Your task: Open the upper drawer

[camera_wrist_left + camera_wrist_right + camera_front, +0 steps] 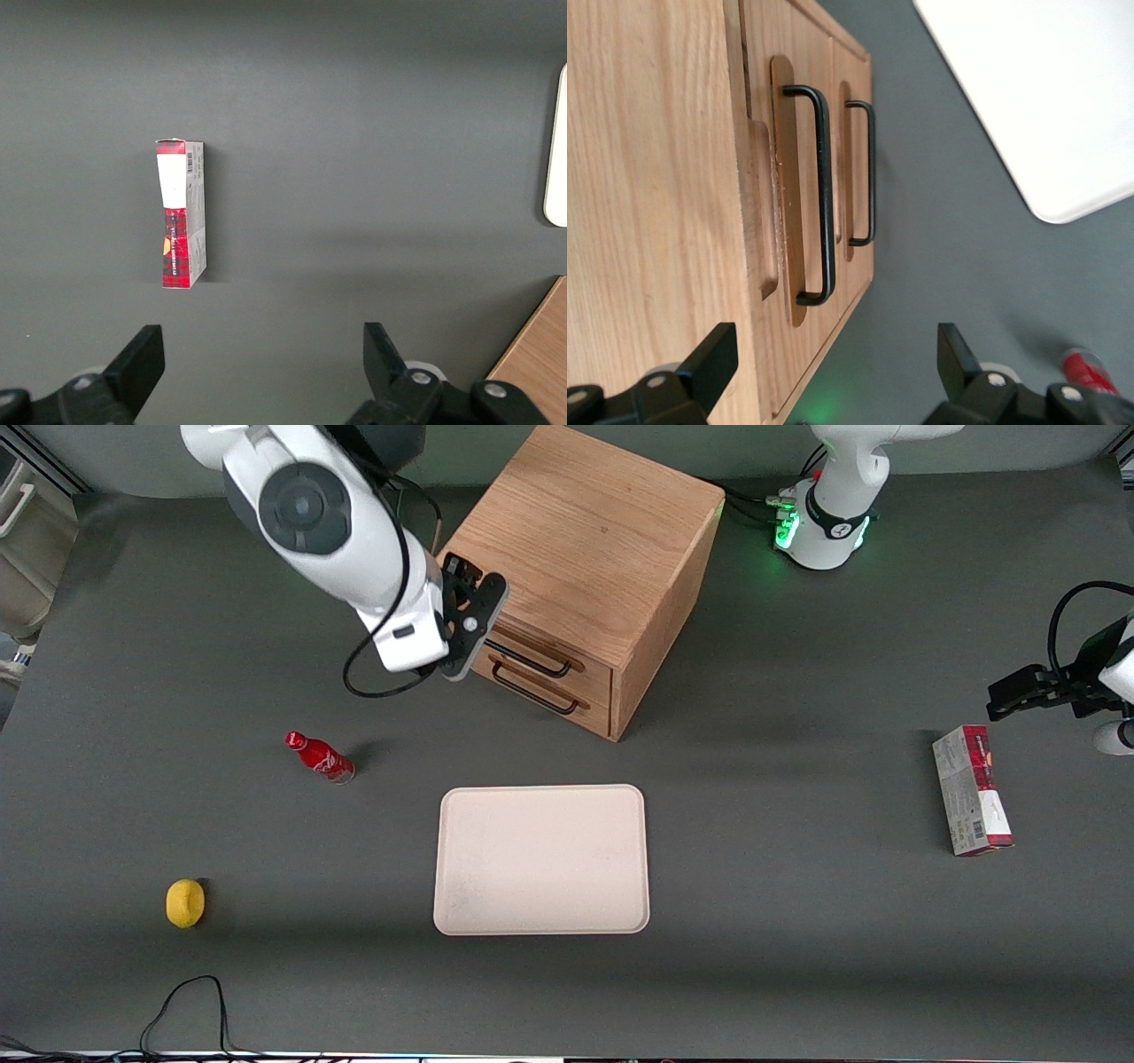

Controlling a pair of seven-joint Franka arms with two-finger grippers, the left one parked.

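Note:
The wooden cabinet [585, 540] stands on the grey table with its two drawers facing the front camera. The upper drawer [580, 677] has a long black wire handle [532, 657] and sits flush with the drawer below it [585, 710]. My gripper [469, 642] hovers in front of the cabinet, at the front corner toward the working arm's end and higher than the upper drawer. It is open and empty. In the right wrist view the gripper [833, 354] is short of the upper handle [824, 195], and its fingers [713, 354] touch nothing.
A white tray [540, 859] lies nearer the front camera than the cabinet. A red bottle [319, 755] stands below the gripper, nearer the camera. A yellow object [185, 903] lies toward the working arm's end. A red-and-grey box [972, 802] lies toward the parked arm's end.

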